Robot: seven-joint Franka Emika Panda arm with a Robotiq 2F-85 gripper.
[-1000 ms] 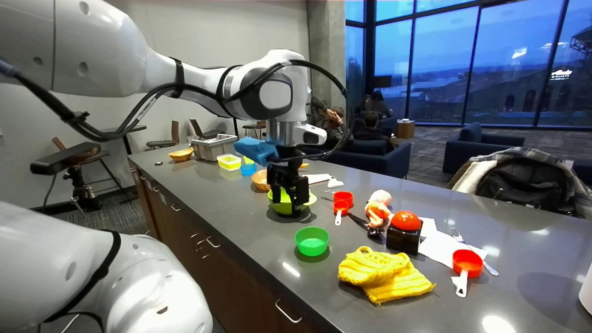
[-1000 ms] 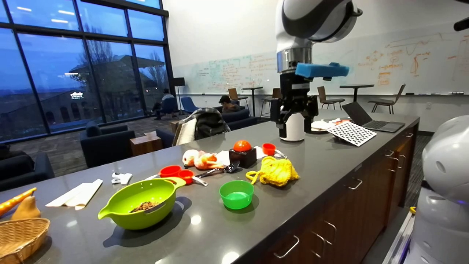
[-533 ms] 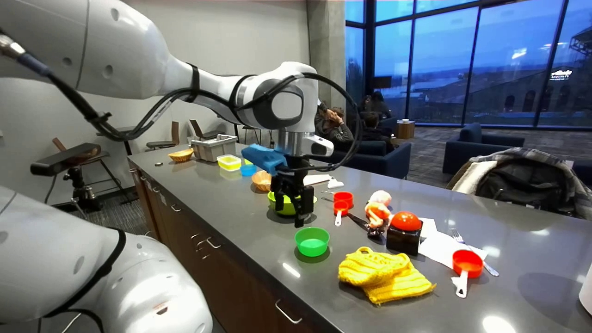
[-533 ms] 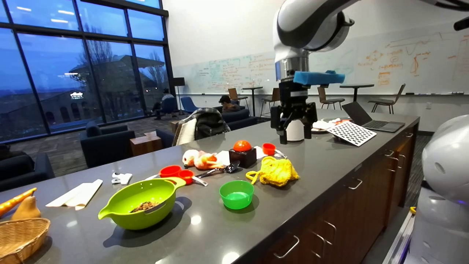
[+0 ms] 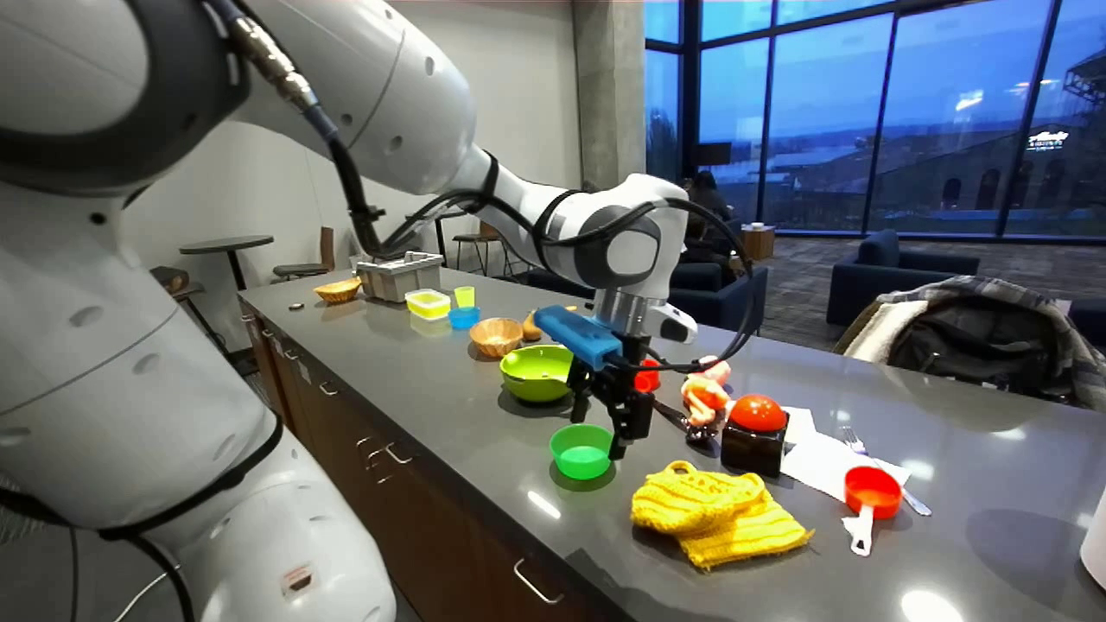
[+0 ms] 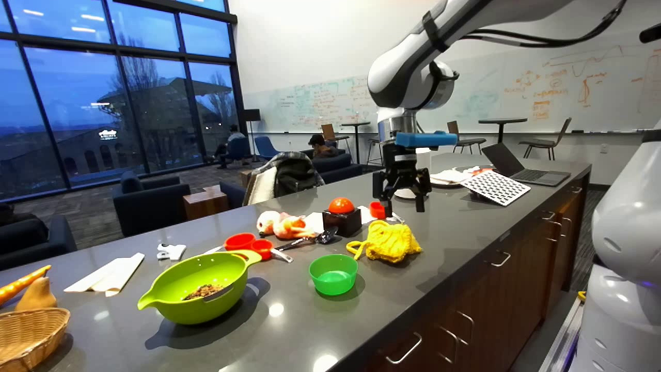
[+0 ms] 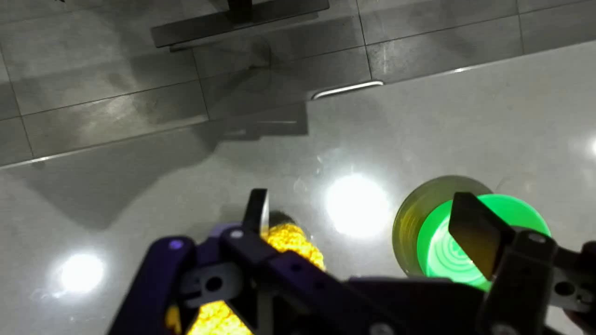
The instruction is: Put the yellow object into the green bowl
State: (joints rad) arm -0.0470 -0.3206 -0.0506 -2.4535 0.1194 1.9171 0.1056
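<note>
Yellow cloth (image 6: 390,243): 1. Green bowl (image 6: 333,284): 1. Lime bowl (image 6: 201,311): 1. Hand (image 6: 404,211): 1, spread wide.

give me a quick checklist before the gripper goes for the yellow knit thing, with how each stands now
1. The gripper is open, holding nothing: ok.
2. It is lined up over the yellow knit: not ok, the knit shows off to one side in the wrist view.
3. The small green bowl is upright and empty: ok.
4. The yellow knit would fit there: cannot tell, it looks wider but foldable.
5. Only one green bowl could be meant: not ok, a lime-green bowl stands there too.
</note>
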